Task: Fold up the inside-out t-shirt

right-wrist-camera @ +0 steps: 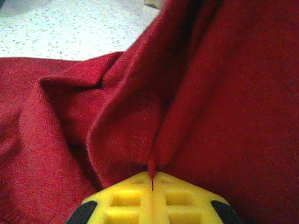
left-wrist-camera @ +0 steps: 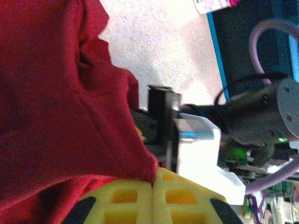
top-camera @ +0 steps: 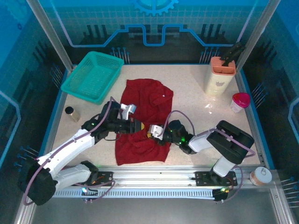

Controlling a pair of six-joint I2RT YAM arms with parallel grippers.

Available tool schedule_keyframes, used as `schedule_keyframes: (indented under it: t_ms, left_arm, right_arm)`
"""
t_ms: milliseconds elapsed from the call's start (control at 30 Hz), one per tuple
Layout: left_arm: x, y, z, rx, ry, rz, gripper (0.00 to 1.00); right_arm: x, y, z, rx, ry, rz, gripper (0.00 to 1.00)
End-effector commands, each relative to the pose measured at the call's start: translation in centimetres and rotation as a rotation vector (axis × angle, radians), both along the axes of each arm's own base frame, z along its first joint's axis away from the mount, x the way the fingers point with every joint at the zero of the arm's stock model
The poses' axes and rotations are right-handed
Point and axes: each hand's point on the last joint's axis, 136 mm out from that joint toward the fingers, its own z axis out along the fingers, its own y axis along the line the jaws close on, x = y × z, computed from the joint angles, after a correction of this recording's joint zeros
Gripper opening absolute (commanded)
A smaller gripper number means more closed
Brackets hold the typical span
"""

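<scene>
The dark red inside-out t-shirt [top-camera: 145,109] lies crumpled in the middle of the table [top-camera: 198,116], its lower hem near the front rail. The left claw [left-wrist-camera: 153,181] is closed, pinching a ridge of shirt cloth. The right claw [right-wrist-camera: 152,179] is likewise clamped on a raised fold, and the two meet nose to nose over the shirt's middle. A teal basket [top-camera: 92,76] sits just beside the shirt's far-left corner and a small dark jar [top-camera: 71,113] stands at the left. A cream holder [top-camera: 221,74], its faint mark unreadable, and a pink-lidded cup [top-camera: 239,102] stand at the right. Bare speckled surface lies open between shirt and cup.
</scene>
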Motion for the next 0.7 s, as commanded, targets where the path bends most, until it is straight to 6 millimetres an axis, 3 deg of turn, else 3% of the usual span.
schedule_keyframes:
  t_ms: [0,133,233,333,500,567,667]
  left_arm:
    - [1.2,1.7,-0.7,0.007,-0.015,0.077,0.00]
    - [3.1,3.5,-3.8,0.090,0.017,0.155,0.00]
    - [3.7,3.4,-5.0,0.094,0.034,0.156,0.00]
    - [3.9,2.8,-5.3,0.056,0.048,0.149,0.00]
    - [3.7,2.6,-5.6,0.042,0.056,0.128,0.00]
    - [3.7,2.8,-5.5,0.016,0.065,0.131,0.00]
    - [3.0,3.0,-4.4,-0.029,0.076,0.127,0.00]
  right_arm:
    - [-0.5,-0.2,3.9,0.065,-0.095,0.014,0.00]
    - [-4.6,0.9,5.9,-0.070,-0.180,0.219,0.00]
    - [-7.6,1.7,5.7,-0.222,-0.239,0.361,0.00]
    - [-9.4,2.7,5.6,-0.303,-0.257,0.428,0.00]
    - [-9.7,3.6,6.6,-0.249,-0.145,0.425,0.00]
    - [-8.4,2.6,6.0,-0.230,-0.063,0.353,0.00]
    - [-4.8,-0.5,4.2,-0.185,0.120,0.149,0.00]
